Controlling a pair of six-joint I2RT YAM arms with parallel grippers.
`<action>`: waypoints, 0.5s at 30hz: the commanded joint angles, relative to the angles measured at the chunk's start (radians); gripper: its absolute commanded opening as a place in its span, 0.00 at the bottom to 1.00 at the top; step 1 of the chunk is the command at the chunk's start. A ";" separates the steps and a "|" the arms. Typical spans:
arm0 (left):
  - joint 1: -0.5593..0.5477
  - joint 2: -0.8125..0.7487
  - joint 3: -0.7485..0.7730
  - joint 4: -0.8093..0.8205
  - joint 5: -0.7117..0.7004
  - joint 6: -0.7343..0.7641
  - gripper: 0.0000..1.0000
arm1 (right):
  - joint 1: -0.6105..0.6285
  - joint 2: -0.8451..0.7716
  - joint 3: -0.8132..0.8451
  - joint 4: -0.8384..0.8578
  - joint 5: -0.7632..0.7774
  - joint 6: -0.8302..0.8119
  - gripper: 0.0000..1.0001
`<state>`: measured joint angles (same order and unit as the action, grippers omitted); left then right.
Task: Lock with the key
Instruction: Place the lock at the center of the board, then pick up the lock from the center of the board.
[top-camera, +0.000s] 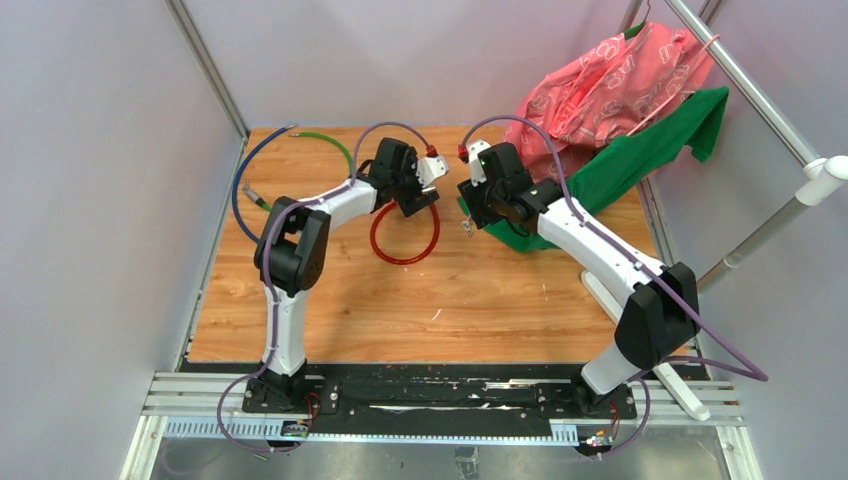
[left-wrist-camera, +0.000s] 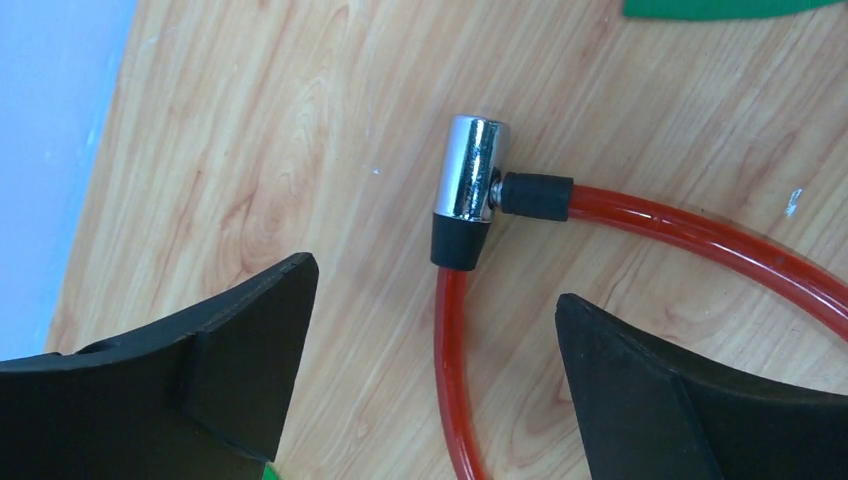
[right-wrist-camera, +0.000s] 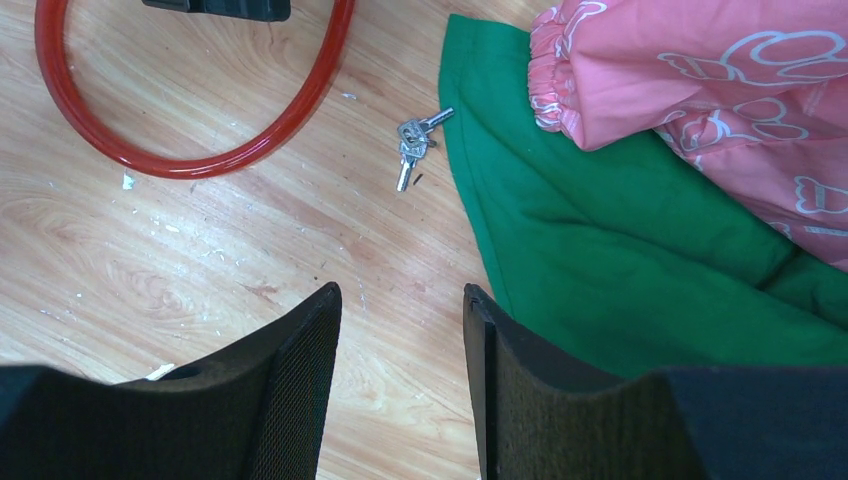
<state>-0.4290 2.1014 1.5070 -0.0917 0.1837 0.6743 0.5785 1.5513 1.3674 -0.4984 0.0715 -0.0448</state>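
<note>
Right wrist view: the tiny silver metal key (right-wrist-camera: 412, 145), on its small bunch, lies flat on the wooden surface (right-wrist-camera: 150, 260) at 12 o'clock of the right gripper (right-wrist-camera: 400, 300) and apart from it. The edge of the green cloth (right-wrist-camera: 620, 280) is just beside the key at its 3 o'clock. The right gripper is released, jaws partly apart, with nothing between them.

Left wrist view: the left gripper (left-wrist-camera: 432, 290) is released, jaws wide, above the red plastic-sheathed cable loop (left-wrist-camera: 450, 380). The chrome lock cylinder (left-wrist-camera: 472, 170) lies on the surface at 12 o'clock, and the cable end appears seated in it from 3 o'clock. Nothing is grasped.

Assessment: the key is not yet picked up.

Risks noted:
- The key is thin and lies flat, so the pads may skid over it or pinch a neighbouring key, leaving the blade badly angled.
- A close towards 3 o'clock may catch the green cloth along with the bunch.
- The cylinder is unrestrained and would likely slide or roll under an insertion push.
- The keyhole is not visible, so its facing cannot be confirmed.
</note>
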 joint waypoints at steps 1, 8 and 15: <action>-0.004 -0.104 0.015 -0.011 -0.074 -0.021 1.00 | -0.005 -0.026 -0.017 -0.004 -0.009 -0.006 0.51; 0.090 -0.197 0.280 -0.701 -0.055 -0.081 0.98 | 0.000 -0.116 -0.061 0.019 -0.134 0.022 0.50; 0.317 -0.348 0.116 -0.846 -0.141 -0.078 0.88 | 0.010 -0.219 -0.160 0.133 -0.333 0.092 0.50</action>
<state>-0.2134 1.8023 1.7199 -0.7418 0.1085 0.6048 0.5789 1.3739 1.2533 -0.4343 -0.1165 -0.0158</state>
